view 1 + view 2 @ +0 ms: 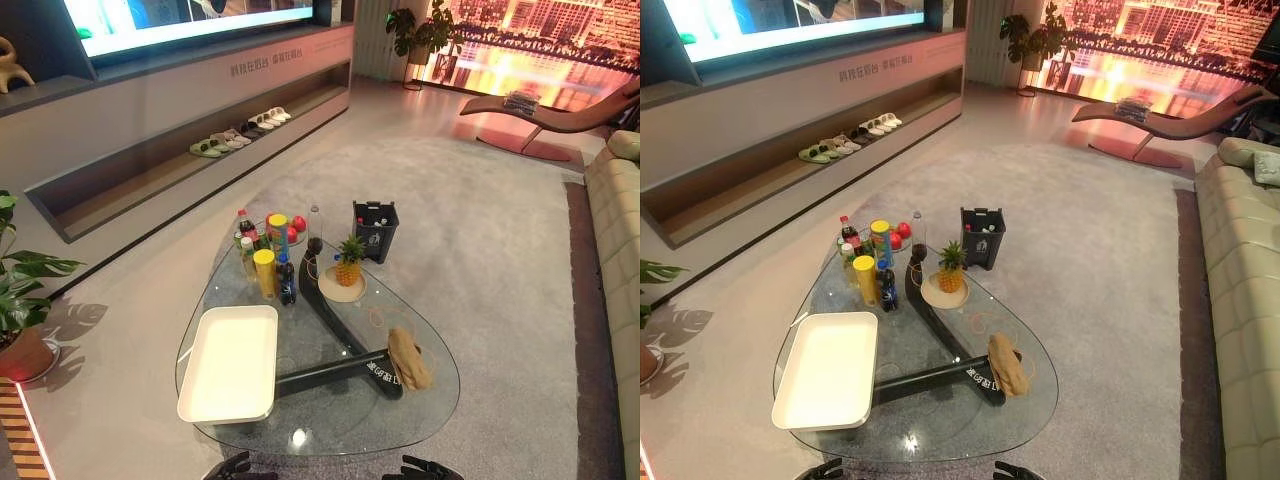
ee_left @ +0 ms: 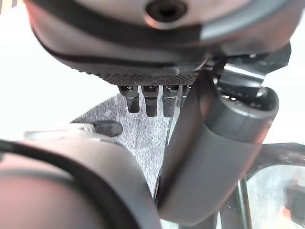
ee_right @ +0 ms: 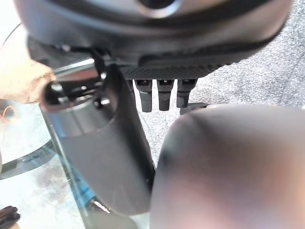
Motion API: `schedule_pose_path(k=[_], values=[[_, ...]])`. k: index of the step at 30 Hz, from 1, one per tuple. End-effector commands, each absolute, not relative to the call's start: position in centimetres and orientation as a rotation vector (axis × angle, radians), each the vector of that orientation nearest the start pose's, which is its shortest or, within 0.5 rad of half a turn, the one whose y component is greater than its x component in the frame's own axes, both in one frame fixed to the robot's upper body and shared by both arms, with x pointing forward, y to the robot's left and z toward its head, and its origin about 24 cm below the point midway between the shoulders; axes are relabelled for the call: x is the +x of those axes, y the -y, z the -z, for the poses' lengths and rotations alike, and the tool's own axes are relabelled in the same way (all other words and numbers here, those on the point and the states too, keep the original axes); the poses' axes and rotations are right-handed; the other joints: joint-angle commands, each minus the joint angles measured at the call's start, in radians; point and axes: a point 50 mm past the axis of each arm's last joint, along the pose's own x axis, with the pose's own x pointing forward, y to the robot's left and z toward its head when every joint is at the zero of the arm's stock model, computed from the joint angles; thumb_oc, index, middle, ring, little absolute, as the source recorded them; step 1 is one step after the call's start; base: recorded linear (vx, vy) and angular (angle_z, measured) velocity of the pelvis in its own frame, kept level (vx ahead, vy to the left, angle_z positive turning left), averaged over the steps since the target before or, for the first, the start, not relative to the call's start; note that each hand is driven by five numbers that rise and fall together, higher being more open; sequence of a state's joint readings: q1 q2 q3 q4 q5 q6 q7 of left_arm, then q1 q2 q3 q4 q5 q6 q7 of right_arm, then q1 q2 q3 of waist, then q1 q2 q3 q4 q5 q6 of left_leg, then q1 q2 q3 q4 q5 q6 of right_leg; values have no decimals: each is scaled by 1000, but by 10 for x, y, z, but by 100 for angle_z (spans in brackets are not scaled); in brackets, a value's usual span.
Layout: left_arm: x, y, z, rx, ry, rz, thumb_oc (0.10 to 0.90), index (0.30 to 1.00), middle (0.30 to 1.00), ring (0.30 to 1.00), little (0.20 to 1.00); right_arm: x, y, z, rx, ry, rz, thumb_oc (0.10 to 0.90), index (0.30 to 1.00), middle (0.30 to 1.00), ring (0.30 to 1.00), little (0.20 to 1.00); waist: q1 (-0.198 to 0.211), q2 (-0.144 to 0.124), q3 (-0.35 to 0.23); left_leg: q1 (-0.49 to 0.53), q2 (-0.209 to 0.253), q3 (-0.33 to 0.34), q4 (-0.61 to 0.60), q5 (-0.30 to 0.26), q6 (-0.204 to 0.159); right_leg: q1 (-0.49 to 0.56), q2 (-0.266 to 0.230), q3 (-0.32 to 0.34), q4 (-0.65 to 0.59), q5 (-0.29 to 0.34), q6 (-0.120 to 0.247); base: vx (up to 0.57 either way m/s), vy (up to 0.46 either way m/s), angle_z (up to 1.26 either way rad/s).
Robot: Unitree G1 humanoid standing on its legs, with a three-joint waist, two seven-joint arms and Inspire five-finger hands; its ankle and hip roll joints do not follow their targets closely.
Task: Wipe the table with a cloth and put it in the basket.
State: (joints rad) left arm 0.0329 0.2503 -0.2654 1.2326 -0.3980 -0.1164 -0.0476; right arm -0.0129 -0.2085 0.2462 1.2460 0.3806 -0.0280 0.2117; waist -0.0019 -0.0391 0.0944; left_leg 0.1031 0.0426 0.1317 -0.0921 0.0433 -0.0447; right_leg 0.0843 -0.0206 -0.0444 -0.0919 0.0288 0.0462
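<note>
The cloth (image 1: 409, 359) is lying crumpled in a tan, soft heap on the right part of the glass table (image 1: 330, 425), partly over the end of the dark beam under the glass. The dark basket (image 1: 375, 231) is standing on the carpet just beyond the table's far edge. A smooth white tray (image 1: 232, 364), rectangular with rounded corners, is sitting on the table's left part. Bottles (image 1: 262, 255) and yellow-lidded tubes are clustering at the far end, with a spiky pineapple (image 1: 348, 262) on a round plate beside them. The table is rounded and triangular, standing on grey carpet (image 1: 480, 210); a long low shelf with slippers (image 1: 240, 133) is running along the left wall, and a sofa (image 1: 615, 260) is lining the right. The left hand (image 1: 238, 467) and right hand (image 1: 428, 468) are hanging at the near edge, holding nothing, fingers straight and slightly apart.
</note>
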Motion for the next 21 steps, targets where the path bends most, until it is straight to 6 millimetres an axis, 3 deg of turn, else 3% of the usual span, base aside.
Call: schedule_pose_path(k=[1, 8, 14, 20, 21], values=[[137, -208, 150, 54, -977, -59, 800, 900, 900, 900, 900, 159, 212, 140, 74, -961, -55, 800, 900, 900, 900, 900, -11, 10, 98, -3, -40, -12, 24, -94, 30, -7, -37, -54, 22, -23, 55, -75, -22, -2], [163, -207, 135, 109, -861, -33, 800, 900, 900, 900, 900, 217, 215, 98, 72, -658, -60, 800, 900, 900, 900, 900, -17, 19, 202, -139, -58, -27, 122, -94, 38, -126, -32, -57, 107, -37, 34, -141, -22, -2], [177, -204, 125, 138, -786, -12, 800, 900, 900, 900, 900, 270, 222, 31, 34, -317, -17, 800, 900, 900, 900, 900, -32, 37, 279, -217, -76, -44, 156, -85, 34, -213, -26, -61, 174, -56, 25, -87, 18, 1], [189, -204, 116, 148, -717, -2, 800, 900, 900, 900, 900, 292, 237, -21, -57, -60, 122, 800, 900, 900, 900, 900, -41, 47, 325, -277, -82, -40, 190, -88, 30, -272, -24, -60, 206, -57, 23, -44, 17, 0], [189, -204, 116, 148, -717, -2, 800, 900, 900, 900, 900, 292, 237, -21, -57, -60, 122, 800, 900, 900, 900, 900, -41, 47, 325, -277, -82, -40, 190, -88, 30, -272, -24, -60, 206, -57, 23, -51, 20, 1]])
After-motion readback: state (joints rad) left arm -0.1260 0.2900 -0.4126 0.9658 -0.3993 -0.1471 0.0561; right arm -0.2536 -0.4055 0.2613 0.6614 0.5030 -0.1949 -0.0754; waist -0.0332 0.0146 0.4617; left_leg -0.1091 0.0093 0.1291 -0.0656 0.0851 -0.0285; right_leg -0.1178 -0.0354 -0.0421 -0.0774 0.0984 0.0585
